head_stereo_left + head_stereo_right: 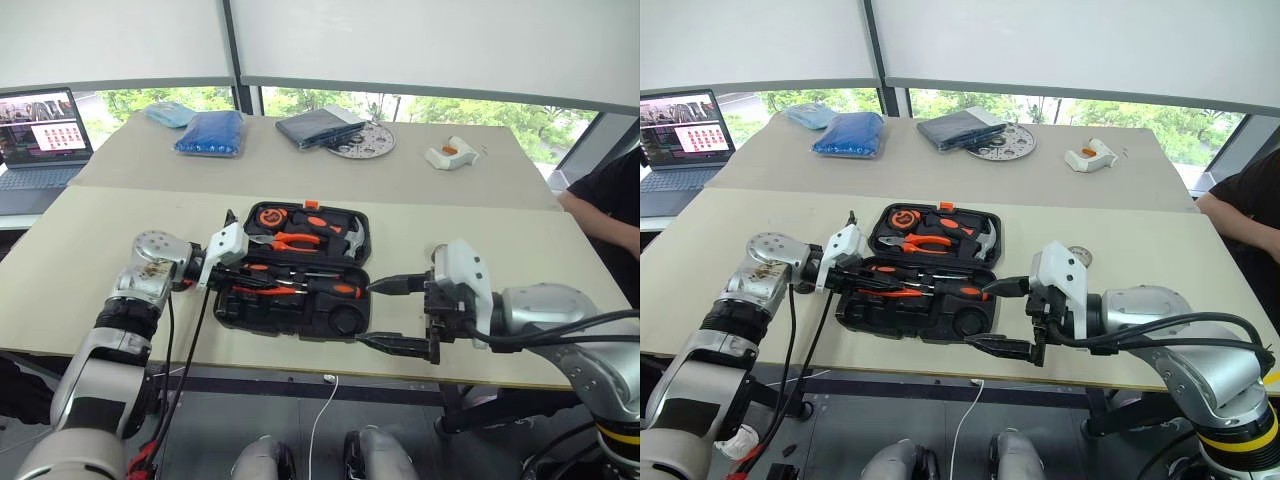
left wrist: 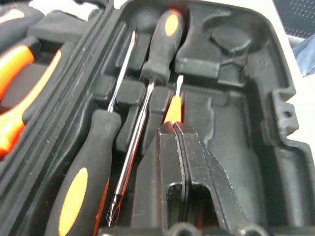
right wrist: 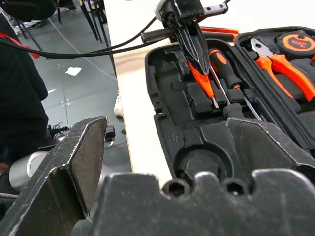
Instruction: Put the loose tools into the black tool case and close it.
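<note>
Item: black tool case, lying open near the front edge of the worktop, lid half toward the far edge, tray half toward the robot.

Contents, tray half: two long screwdrivers seated side by side in their recesses; slim orange pen-like tool, clamped at its handle end by the left end effector, fingers together on it, its metal tip over the moulded slot. The round recess at the tray's near corner is empty.

Orientation: the slim tool's long axis runs along the tray's length, parallel to the screwdrivers, tip toward the right edge of the worktop (handle toward the left).

Right end effector: fingers wide apart, holding nothing, hovering just off the case's right end.

Risks, judged: released off its slot, the slim tool could ride up on a ridge or a screwdriver shaft and block the lid from shutting; withdrawing fingers could drag it back out
</note>
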`<state>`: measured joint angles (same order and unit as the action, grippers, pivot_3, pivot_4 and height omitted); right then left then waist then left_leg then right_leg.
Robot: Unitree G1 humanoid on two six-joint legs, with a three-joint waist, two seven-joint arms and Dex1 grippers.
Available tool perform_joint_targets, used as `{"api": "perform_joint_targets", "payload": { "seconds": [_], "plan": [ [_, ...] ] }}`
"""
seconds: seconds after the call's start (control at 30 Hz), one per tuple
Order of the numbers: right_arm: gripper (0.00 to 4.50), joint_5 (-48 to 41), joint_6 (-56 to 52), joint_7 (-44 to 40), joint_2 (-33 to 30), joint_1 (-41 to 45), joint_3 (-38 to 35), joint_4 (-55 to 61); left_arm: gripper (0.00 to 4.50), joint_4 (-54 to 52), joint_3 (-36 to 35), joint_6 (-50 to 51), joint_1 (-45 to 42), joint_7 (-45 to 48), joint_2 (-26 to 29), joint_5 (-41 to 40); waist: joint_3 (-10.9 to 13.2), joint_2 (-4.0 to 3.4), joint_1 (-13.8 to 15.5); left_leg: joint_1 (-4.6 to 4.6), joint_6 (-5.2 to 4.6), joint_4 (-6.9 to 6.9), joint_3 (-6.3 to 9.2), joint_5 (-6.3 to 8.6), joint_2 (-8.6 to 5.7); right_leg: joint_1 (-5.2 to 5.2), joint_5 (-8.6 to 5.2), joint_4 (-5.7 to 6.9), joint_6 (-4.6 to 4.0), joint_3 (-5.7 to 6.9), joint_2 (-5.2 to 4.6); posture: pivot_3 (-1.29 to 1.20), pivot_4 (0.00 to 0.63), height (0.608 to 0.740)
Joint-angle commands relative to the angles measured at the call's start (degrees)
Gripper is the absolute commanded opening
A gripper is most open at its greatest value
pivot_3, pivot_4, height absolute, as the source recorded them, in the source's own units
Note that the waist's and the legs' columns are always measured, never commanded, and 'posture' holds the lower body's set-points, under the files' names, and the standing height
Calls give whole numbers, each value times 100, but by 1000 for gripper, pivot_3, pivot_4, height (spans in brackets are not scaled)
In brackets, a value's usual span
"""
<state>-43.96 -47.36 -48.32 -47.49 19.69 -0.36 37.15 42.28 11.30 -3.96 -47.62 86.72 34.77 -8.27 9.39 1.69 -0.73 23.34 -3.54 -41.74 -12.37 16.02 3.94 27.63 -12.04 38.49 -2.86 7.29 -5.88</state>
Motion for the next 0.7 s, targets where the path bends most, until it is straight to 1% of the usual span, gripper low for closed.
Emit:
{"api": "perform_joint_targets", "payload": {
  "seconds": [0.03,0.2,0.4,0.6,0.7],
  "plan": [
    [4500,-27,86,18,0,94,-65,136,38,214,40,-397,100,-42,103,282,0,0,-4,-3,0,0,0,0,0,-2,0,0,0,-1,0,0,150,718],
    [4500,-58,62,52,-17,8,-94,205,38,522,-42,-606,107,4,271,368,-1,-1,-24,-27,-1,1,1,2,3,-27,-1,-1,0,-1,-1,0,150,718],
    [4500,-65,56,95,15,10,-60,214,38,388,-159,-552,226,186,451,278,-2,-1,-9,-24,-7,1,7,6,1,-29,-1,-2,1,7,-12,0,150,718],
    [4500,-17,90,113,68,70,9,158,38,430,-273,-449,177,-30,418,286,-2,-1,-1,-21,-8,1,9,6,-1,-29,-1,-3,1,12,-15,0,150,718],
    [4500,-12,109,111,116,156,29,140,38,311,-458,-109,71,-211,463,135,-2,0,-3,-19,-9,1,11,6,-1,-29,-1,-3,2,12,-15,0,150,718]
  ]
}}
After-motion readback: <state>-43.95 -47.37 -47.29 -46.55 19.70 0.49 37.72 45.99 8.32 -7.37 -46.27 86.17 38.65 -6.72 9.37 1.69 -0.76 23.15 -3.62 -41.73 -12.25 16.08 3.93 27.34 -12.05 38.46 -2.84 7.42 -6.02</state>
